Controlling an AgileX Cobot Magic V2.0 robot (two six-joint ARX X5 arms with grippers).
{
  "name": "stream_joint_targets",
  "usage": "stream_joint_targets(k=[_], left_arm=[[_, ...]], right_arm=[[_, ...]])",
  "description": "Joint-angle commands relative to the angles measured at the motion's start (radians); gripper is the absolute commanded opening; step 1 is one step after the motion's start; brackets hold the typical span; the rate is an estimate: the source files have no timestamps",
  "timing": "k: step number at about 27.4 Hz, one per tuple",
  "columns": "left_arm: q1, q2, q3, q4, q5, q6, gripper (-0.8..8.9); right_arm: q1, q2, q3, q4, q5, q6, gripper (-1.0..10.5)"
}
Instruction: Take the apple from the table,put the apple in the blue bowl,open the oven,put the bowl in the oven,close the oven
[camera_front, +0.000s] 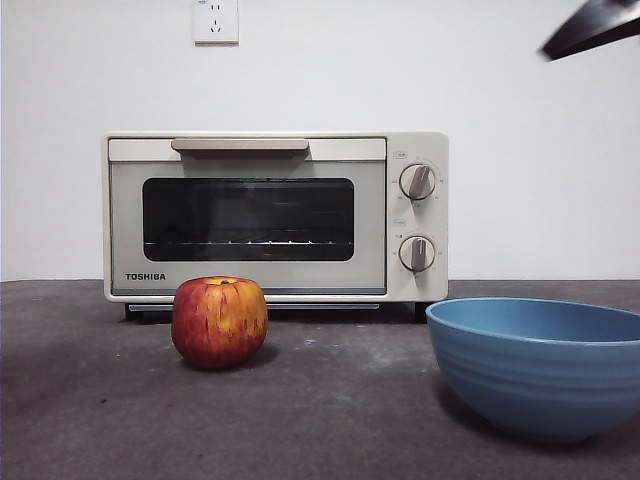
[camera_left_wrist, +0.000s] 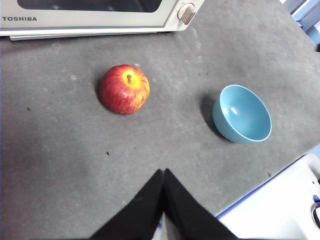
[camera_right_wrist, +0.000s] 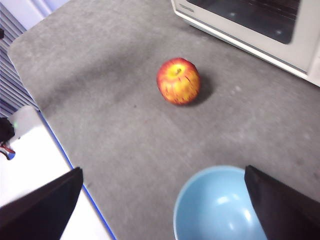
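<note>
The round red, yellow-streaked apple (camera_front: 219, 321) sits on the dark grey matte desk (camera_front: 330, 420), well apart from the deep matte blue bowl (camera_front: 540, 365), before the shut cream-white toaster oven (camera_front: 275, 215). Left end effector (camera_left_wrist: 163, 172) clenched, empty; right end effector (camera_right_wrist: 162, 187) released above the bowl.

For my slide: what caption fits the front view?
Apple and blue bowl sit apart before the closed oven.

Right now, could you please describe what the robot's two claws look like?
Both are plain matte black, with no markings or cables in view. The left claw shows two flat wedges tapering to pointed tips. The right claw shows two broad, angular black plates. The front view shows only one dark tip.
</note>
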Motion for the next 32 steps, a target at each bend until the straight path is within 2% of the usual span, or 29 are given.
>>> stream_joint_targets(k=[1,8,13,16,22,27,32], left_arm=[[-0.003,0.007,0.023,0.01,0.004,0.012,0.07],[-0.003,0.007,0.023,0.01,0.004,0.012,0.07],[-0.003,0.007,0.023,0.01,0.003,0.012,0.07],[-0.003,0.007,0.023,0.01,0.003,0.012,0.07],[-0.003,0.007,0.023,0.01,0.003,0.012,0.07],[-0.003,0.007,0.023,0.01,0.003,0.012,0.07],[-0.003,0.007,0.023,0.007,0.003,0.012,0.07]], right_arm=[[0.048,0.067,0.018,0.077,0.008,0.056,5.2],[0.184,0.311,0.077,0.279,0.128,0.111,5.2],[0.243,0.529,0.216,0.295,0.216,0.11,5.2],[0.278,0.721,0.349,0.292,0.247,0.111,5.2],[0.3,0.97,0.502,0.292,0.315,0.119,5.2],[0.3,1.056,0.527,0.301,0.365,0.118,5.2],[0.3,1.128,0.527,0.344,0.372,0.13,5.2]])
